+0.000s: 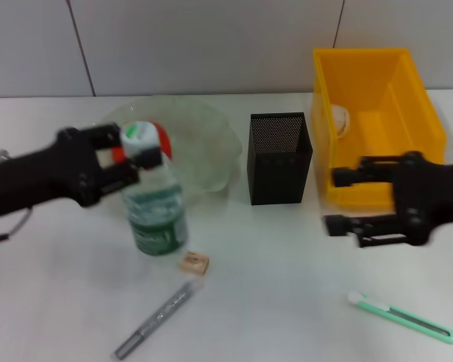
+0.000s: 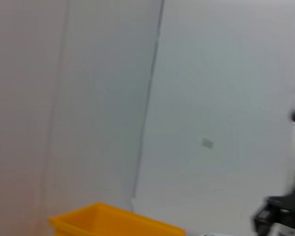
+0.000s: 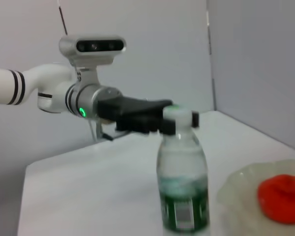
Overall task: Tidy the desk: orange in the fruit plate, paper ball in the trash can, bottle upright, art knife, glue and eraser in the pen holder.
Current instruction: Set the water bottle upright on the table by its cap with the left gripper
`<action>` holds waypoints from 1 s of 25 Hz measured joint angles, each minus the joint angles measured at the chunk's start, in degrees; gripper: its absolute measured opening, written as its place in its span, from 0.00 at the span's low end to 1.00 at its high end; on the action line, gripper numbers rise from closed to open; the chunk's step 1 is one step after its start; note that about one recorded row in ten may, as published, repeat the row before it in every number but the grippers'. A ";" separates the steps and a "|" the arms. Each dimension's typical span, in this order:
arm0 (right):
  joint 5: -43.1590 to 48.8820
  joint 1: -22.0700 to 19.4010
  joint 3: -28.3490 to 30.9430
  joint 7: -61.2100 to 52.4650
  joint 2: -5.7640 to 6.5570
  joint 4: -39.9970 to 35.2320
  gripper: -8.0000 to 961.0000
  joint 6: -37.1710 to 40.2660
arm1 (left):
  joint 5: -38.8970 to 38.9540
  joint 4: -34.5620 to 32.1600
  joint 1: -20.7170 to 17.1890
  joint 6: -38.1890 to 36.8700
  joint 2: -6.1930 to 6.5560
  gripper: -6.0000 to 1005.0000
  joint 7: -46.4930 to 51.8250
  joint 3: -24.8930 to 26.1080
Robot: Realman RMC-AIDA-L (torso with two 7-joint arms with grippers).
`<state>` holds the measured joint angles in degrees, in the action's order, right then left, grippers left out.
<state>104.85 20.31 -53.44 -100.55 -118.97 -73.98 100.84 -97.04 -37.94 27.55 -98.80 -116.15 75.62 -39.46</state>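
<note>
White desk (image 1: 287, 286), grey wall panels – L gripper (image 1: 128, 162) at bottle (image 1: 155, 207) cap

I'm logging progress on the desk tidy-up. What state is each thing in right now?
Bottle: held upright, cap between the left gripper's fingers.
Orange: in the green plate.
Paper ball: in the yellow bin.
Mesh cup: upright, nothing visible inside.
Eraser, glue stick, knife: lying on the desk.
Right gripper: open, holding nothing, beside the bin.
</note>
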 joint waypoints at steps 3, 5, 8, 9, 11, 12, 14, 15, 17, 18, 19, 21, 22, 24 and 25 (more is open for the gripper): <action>0.00 -1.15 2.15 2.00 0.00 0.81 0.80 1.23 | 0.00 -0.57 0.17 0.58 0.88 0.45 0.88 1.85; 0.24 -2.59 4.12 4.13 0.00 2.95 0.80 1.49 | -0.01 -0.66 0.21 1.72 1.89 0.45 1.35 3.03; 0.74 -2.85 5.49 5.07 0.09 4.63 0.80 1.44 | 0.01 -0.68 0.05 3.19 2.57 0.45 1.57 3.69; 1.03 -2.85 6.00 5.42 0.10 5.47 0.80 1.39 | 0.01 -0.68 0.05 3.19 2.57 0.45 1.57 3.69; 1.38 -2.65 6.43 5.84 0.23 6.85 0.80 1.16 | 0.02 -0.73 0.01 4.66 3.01 0.46 1.59 4.24; 1.46 -2.44 6.45 6.06 0.34 7.65 0.80 1.05 | 0.02 -0.75 0.01 5.13 3.31 0.46 1.62 4.45; 1.56 -2.12 6.48 6.40 0.53 8.88 0.80 0.70 | 0.02 -0.77 0.07 5.70 3.64 0.46 1.68 4.70; 1.93 -1.70 6.51 6.57 0.62 9.77 0.80 0.00 | 0.02 -0.78 0.13 6.36 4.01 0.46 1.78 5.08; 2.25 -1.47 6.57 6.63 0.65 10.17 0.80 -0.32 | 0.02 -0.78 0.13 6.65 4.18 0.46 1.83 5.27; 2.64 -1.20 6.60 6.67 0.65 10.53 0.80 -0.45 | 0.02 -0.78 0.07 6.94 4.40 0.46 1.86 5.66; 3.15 -0.85 6.70 6.70 0.65 10.96 0.80 -0.56 | 0.02 -0.79 0.02 7.09 4.60 0.46 1.90 6.05; 3.90 -0.37 6.91 6.72 0.67 11.63 0.80 -0.81 | 0.02 -0.81 -0.22 7.22 4.94 0.46 2.09 7.27; 4.17 -0.14 6.97 6.72 0.67 11.93 0.80 -0.99 | 0.01 -0.82 -0.29 7.28 5.10 0.46 2.18 8.09; 4.38 0.25 6.97 6.73 0.67 12.49 0.80 -1.23 | -0.13 -0.82 -0.44 7.61 5.22 0.46 2.20 8.97; 4.41 0.56 6.94 6.74 0.67 12.85 0.80 -1.32 | -0.22 -0.82 -0.51 8.01 5.27 0.46 2.23 9.17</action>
<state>109.26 20.87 -46.50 -93.81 -118.30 -61.12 99.52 -97.25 -38.76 27.04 -90.79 -110.89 77.85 -30.29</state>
